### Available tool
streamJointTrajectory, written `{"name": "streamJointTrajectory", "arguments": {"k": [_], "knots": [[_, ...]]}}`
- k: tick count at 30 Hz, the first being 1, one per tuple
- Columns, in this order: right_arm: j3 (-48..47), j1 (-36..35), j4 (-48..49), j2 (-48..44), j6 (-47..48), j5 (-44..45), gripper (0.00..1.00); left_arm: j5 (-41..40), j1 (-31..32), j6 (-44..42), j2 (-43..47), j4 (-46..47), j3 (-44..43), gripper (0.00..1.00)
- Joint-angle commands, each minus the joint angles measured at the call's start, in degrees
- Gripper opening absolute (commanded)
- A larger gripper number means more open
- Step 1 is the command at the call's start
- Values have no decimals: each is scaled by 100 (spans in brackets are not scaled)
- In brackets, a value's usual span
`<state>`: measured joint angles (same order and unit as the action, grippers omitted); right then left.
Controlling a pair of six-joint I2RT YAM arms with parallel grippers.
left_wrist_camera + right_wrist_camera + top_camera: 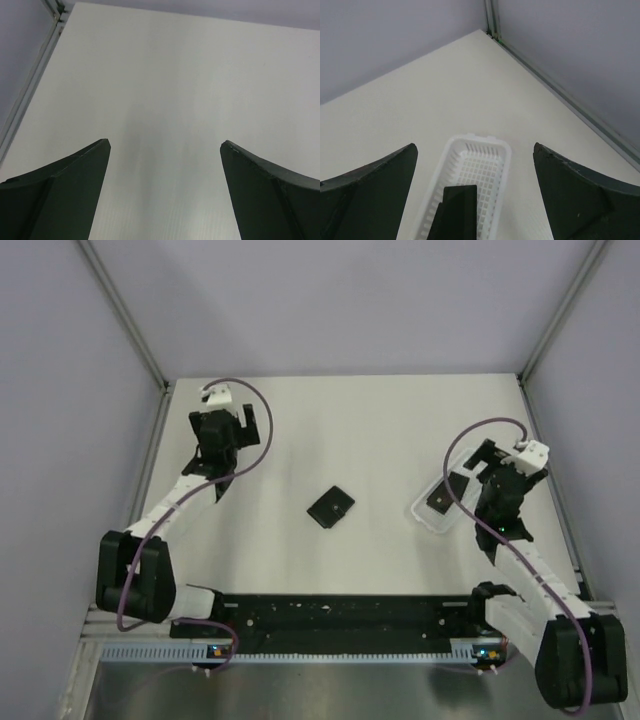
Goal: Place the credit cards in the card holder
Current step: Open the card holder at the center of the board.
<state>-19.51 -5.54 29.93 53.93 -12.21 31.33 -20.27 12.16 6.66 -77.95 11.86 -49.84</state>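
Left gripper [165,145] wide open, empty. Right gripper [475,147] wide open, empty; white tray [479,138] below between its fingers, credit card [459,210] inside.

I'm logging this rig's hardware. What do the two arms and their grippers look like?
The left arm and right arm match: black joints, white links, a purple cable looping along each, a white block at the wrist. The left gripper and right gripper have dark, near-black wedge fingers tapering to tips.
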Motion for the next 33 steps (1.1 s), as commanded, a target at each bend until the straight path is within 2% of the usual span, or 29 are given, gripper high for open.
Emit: {"name": "streamJointTrajectory", "arguments": {"k": [1,4,6,8,12,18,21,25,29,33], "knots": [[-763,-61,-2129,-602,-608,104,99,215,5,696,-326,-1870,-385,99],[-1221,-61,-2833,-778,-764,-495,99,611,5,942,-247,-1985,-430,99],[-1415,-52,-3150,-893,-1151,-488,99,516,-3,1275,-107,-2064,-421,99],[-1442,-52,-3187,-1103,-1249,-689,99,113,-21,1618,95,-2257,-377,99],[-1363,-61,-3142,-1464,-1397,-1242,99,137,-56,1857,640,-2162,-88,99],[-2460,-140,-4538,-526,-1433,-2280,99,734,-30,1690,975,-2222,-113,96],[-2786,-552,-4952,-217,-1486,-1975,99,1226,58,1699,975,-2363,-175,97],[-2997,-992,-5234,73,-1890,-1999,99,1062,557,1559,1063,-2531,-114,97],[-3295,-2158,-5401,547,-2040,-1333,99,832,1226,1365,1081,-2320,158,97],[-3507,-3066,-5393,1110,-2417,-1182,99,1533,1306,1216,975,-1873,466,96]]}}
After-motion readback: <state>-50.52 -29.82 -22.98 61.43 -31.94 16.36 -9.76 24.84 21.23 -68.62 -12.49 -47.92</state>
